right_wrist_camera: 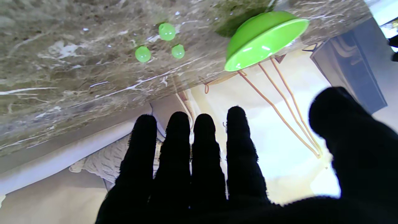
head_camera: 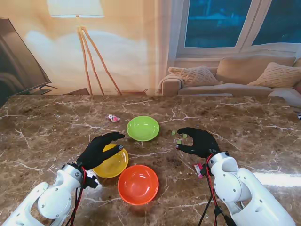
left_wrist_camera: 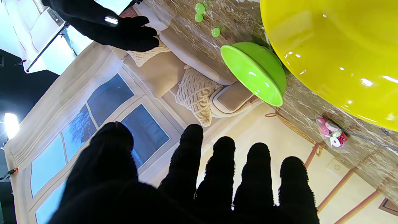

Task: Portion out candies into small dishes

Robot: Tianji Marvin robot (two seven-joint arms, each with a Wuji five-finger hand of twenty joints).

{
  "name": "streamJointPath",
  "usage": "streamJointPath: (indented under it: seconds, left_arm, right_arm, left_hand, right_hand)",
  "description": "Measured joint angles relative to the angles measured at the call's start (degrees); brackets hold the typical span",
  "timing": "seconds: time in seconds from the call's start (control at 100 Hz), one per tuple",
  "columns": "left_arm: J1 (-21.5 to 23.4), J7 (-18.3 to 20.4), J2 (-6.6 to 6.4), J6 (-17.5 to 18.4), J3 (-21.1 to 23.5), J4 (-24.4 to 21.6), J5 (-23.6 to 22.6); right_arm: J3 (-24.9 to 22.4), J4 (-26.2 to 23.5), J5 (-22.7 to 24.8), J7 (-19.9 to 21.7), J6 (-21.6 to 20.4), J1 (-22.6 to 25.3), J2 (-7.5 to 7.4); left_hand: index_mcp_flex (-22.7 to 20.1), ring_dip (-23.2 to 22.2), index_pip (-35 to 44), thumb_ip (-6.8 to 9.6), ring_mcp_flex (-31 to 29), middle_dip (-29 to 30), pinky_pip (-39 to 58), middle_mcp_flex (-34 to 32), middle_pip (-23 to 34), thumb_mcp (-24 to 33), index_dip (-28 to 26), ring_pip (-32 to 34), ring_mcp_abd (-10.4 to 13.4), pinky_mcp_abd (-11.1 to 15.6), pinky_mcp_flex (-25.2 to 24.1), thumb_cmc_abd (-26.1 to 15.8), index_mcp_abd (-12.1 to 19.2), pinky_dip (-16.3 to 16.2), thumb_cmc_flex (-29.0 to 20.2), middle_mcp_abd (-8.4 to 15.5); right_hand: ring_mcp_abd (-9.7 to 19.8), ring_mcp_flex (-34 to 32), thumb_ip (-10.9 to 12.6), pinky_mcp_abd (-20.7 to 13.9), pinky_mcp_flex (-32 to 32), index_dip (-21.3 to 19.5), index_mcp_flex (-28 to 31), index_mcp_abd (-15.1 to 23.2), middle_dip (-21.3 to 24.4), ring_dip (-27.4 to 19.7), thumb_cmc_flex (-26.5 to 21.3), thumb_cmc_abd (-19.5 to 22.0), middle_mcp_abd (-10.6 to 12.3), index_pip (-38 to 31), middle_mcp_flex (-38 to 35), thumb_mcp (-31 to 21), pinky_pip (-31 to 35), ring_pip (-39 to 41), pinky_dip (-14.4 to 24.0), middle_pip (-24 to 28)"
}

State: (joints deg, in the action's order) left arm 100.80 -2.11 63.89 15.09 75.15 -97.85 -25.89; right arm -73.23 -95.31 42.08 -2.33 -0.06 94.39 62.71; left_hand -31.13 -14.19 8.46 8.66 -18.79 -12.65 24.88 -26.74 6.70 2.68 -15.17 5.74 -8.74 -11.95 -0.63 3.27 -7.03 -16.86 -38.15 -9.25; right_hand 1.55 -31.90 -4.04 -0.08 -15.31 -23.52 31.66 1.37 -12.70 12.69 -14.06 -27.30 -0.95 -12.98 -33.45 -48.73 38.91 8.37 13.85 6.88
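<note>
Three round green candies (right_wrist_camera: 167,31) sit loose beside the green dish (head_camera: 143,128).
Right hand (head_camera: 197,141) hovers over them, fingers spread, empty; left hand (head_camera: 99,149) spread over yellow dish (head_camera: 115,165).

Brown marble bench (head_camera: 56,122) with pale veins fills the foreground, and behind it a printed backdrop of a living room. Far left, a dark flat screen (head_camera: 19,61) leans in at an angle. Next, a floor lamp (head_camera: 77,9) with a cream shade on wooden tripod legs glows against a warm beige wall (head_camera: 131,47). To the right, a window (head_camera: 221,23) shows deep blue dusk, and under it a pale sofa (head_camera: 244,77) carries knitted cushions (head_camera: 195,75)
</note>
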Motion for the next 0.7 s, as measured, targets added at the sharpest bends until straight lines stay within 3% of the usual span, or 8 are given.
streamJointPath:
  seconds: [0.13, 0.21, 0.29, 0.54, 0.7]
  left_arm:
    - [-0.3, 0.0, -0.01, -0.3, -0.4, 0.0, 0.0]
    - [-0.4, 0.0, -0.01, -0.4, -0.4, 0.0, 0.0]
    - [-0.4, 0.0, 0.00, -0.5, -0.4, 0.0, -0.1]
    - [-0.5, 0.5, -0.01, -0.9, -0.3, 0.0, -0.1]
    - [-0.4, 0.4, -0.01, -0.9, 0.0, -0.1, -0.3]
  right_arm:
    - [2.3, 4.6, 3.7, -0.3, 1.4, -4.2, -0.15]
    - [4.1, 8.0, 7.3, -1.1, 1.8, -6.9, -0.34]
    - [6.4, 12.2, 7.2, -4.4, 2.7, -9.9, -0.41]
    - [11.2, 21.9, 4.5, -6.0, 4.3, -17.5, 0.08]
    - [13.9, 26.6, 1.6, -6.2, 4.8, -21.2, 0.60]
  left_hand:
    - [0.0, 0.0, 0.0, 0.00, 0.0, 0.0, 0.0, 0.0, 0.0, 0.0, 0.0, 0.0, 0.0, 0.0, 0.0, 0.0, 0.0, 0.0, 0.0, 0.0]
    - [0.0, 0.0, 0.0, 0.00, 0.0, 0.0, 0.0, 0.0, 0.0, 0.0, 0.0, 0.0, 0.0, 0.0, 0.0, 0.0, 0.0, 0.0, 0.0, 0.0]
    - [0.0, 0.0, 0.0, 0.00, 0.0, 0.0, 0.0, 0.0, 0.0, 0.0, 0.0, 0.0, 0.0, 0.0, 0.0, 0.0, 0.0, 0.0, 0.0, 0.0]
    - [0.0, 0.0, 0.0, 0.00, 0.0, 0.0, 0.0, 0.0, 0.0, 0.0, 0.0, 0.0, 0.0, 0.0, 0.0, 0.0, 0.0, 0.0, 0.0, 0.0]
    - [0.0, 0.0, 0.0, 0.00, 0.0, 0.0, 0.0, 0.0, 0.0, 0.0, 0.0, 0.0, 0.0, 0.0, 0.1, 0.0, 0.0, 0.0, 0.0, 0.0]
  right_hand:
    - [-1.2, 0.1, -0.9, 1.4, 1.5, -0.8, 0.1, 3.4, -0.6, 1.6, -7.1, -7.3, -0.1, -1.7, 0.0, -8.7, 0.0, 0.8, 3.0, 0.3]
    - [-1.5, 4.2, -2.1, 2.1, 3.2, -1.1, 1.8, 7.0, -0.7, 3.0, -10.8, -10.8, -0.3, -3.0, 1.5, -13.1, -0.1, 1.5, 5.1, 0.4]
    - [-1.5, 8.7, -2.5, 2.2, 5.2, -1.6, 3.2, 10.1, -0.7, 3.1, -14.3, -12.9, -0.4, -4.2, 4.2, -15.8, -0.1, 2.3, 7.0, 0.9]
    - [-1.2, 21.6, -2.6, 1.8, 9.5, -1.5, 4.9, 16.5, 0.0, 3.2, -17.5, -15.5, -1.2, -6.8, 13.3, -18.0, -0.8, 5.8, 10.2, 1.3]
    - [-1.2, 22.3, -2.6, 1.5, 10.7, -0.8, 5.3, 16.7, 0.2, 2.3, -16.2, -16.0, -1.1, -8.6, 14.8, -16.8, -0.9, 5.7, 10.9, 3.0]
